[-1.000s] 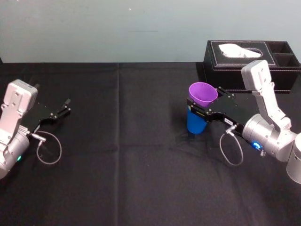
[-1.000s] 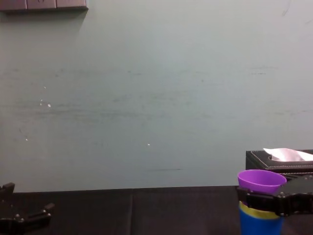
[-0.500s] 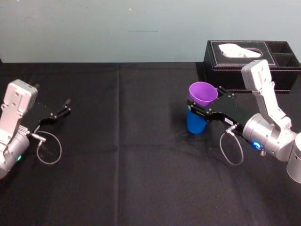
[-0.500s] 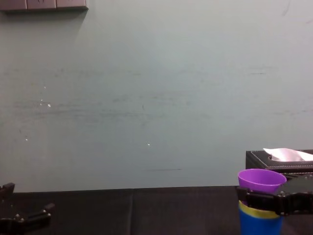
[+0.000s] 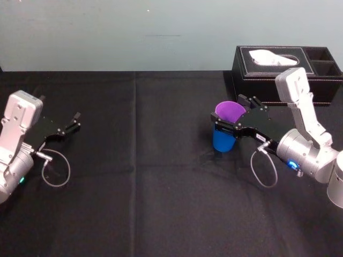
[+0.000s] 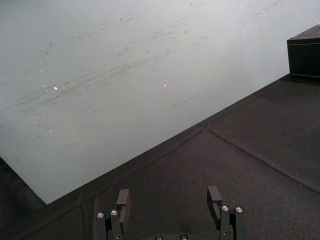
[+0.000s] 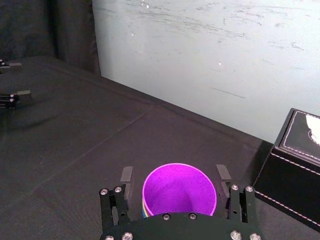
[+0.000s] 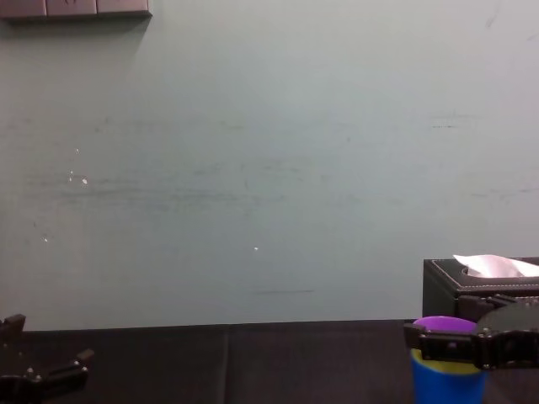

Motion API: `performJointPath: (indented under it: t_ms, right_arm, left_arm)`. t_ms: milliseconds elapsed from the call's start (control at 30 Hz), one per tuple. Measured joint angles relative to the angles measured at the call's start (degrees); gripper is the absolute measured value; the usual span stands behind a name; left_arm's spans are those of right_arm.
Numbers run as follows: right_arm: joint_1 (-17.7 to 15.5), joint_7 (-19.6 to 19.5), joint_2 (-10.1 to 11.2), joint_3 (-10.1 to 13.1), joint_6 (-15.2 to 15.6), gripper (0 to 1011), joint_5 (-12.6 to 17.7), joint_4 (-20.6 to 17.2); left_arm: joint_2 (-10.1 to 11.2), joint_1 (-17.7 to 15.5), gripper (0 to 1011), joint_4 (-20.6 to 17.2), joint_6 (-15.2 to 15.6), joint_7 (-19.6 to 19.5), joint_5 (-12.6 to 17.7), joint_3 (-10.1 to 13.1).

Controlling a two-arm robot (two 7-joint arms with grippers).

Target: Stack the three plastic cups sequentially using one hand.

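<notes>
The purple cup sits nested deep in the stack, with the blue cup outermost and a yellow-green cup showing as a band under the purple rim. The stack stands upright on the black cloth, right of centre. My right gripper is open around the stack's top. In the right wrist view its fingers stand on either side of the purple cup, with a gap on each side. My left gripper rests open and holds nothing at the far left of the table.
A black tissue box with a white tissue stands at the back right, just behind the right arm. Black cloth covers the table, with free room in the middle and front. A pale wall runs along the table's back edge.
The right gripper has opened and let go of the purple cup, which has dropped down into the yellow-green and blue cups. The left arm has not moved.
</notes>
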Motion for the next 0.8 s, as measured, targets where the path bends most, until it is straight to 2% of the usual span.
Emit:
performJointPath:
  t_ms: [333,800]
  right_arm:
    - [-0.1,0.0,0.0,0.1,0.0,1003,0.0,-0.2]
    - [-4.6,-2.6,0.0,3.6,0.0,1003,2.2,-7.0]
  left_arm:
    - [0.0,0.0,1011,0.0,0.0,0.0,0.0,0.0]
    - [0.0,0.0,1011,0.0,0.0,0.0,0.0,0.0]
